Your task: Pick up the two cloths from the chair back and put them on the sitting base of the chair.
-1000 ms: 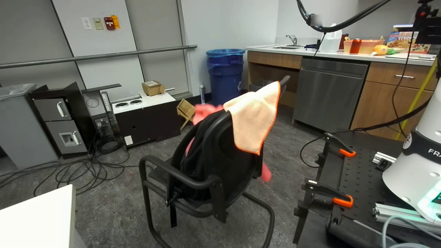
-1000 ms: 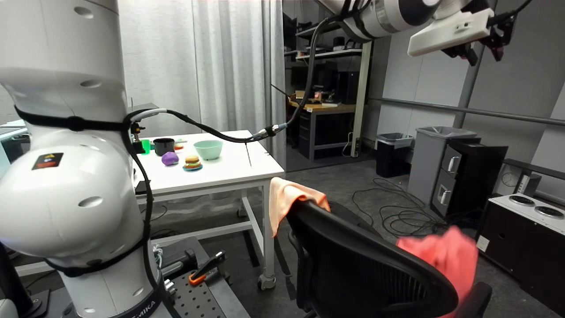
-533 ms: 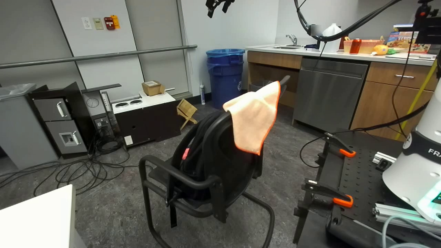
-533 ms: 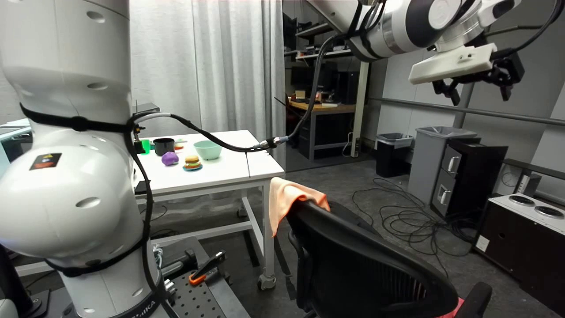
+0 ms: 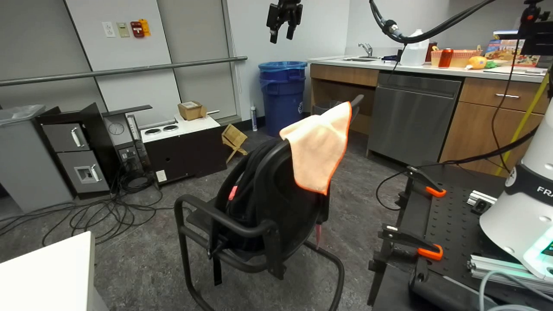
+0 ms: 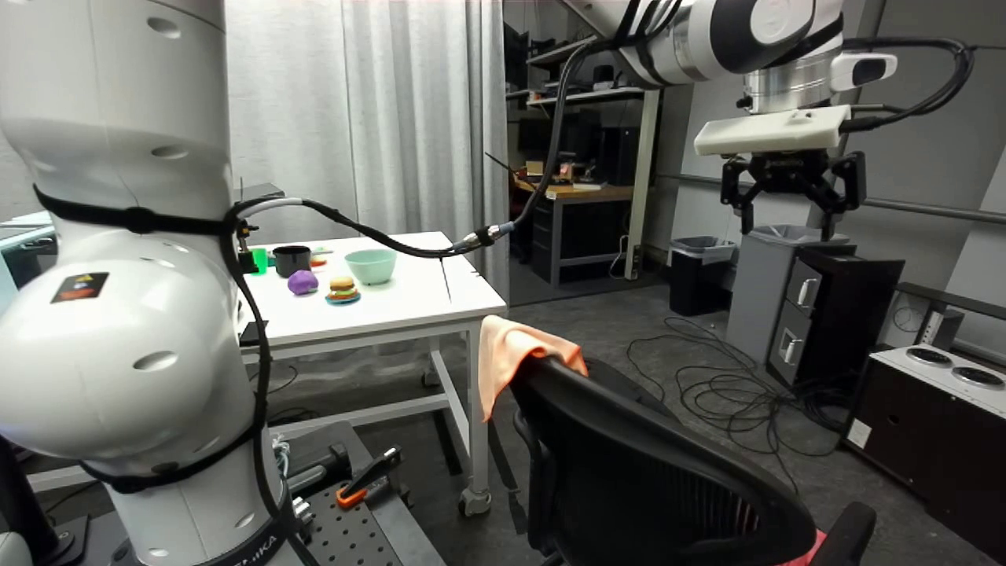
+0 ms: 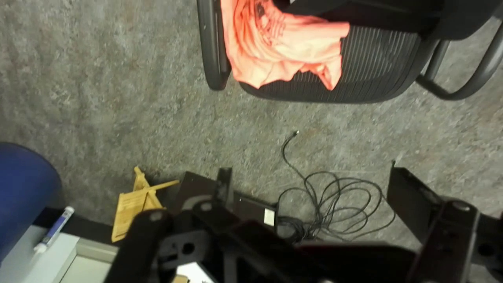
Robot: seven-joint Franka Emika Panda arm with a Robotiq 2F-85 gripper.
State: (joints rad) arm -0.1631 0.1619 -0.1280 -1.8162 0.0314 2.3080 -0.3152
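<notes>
While the black two-fingered gripper (image 5: pixel 281 37) hangs spread at upper centre, expect the orange-edged peach cloth (image 5: pixel 320 149), mid-frame, to be light and limp; pinch its top fold.

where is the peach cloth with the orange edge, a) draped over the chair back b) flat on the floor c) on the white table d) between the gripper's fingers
a, since both exterior views show the peach cloth hanging over the top of the chair back, apart from the open gripper.
</notes>
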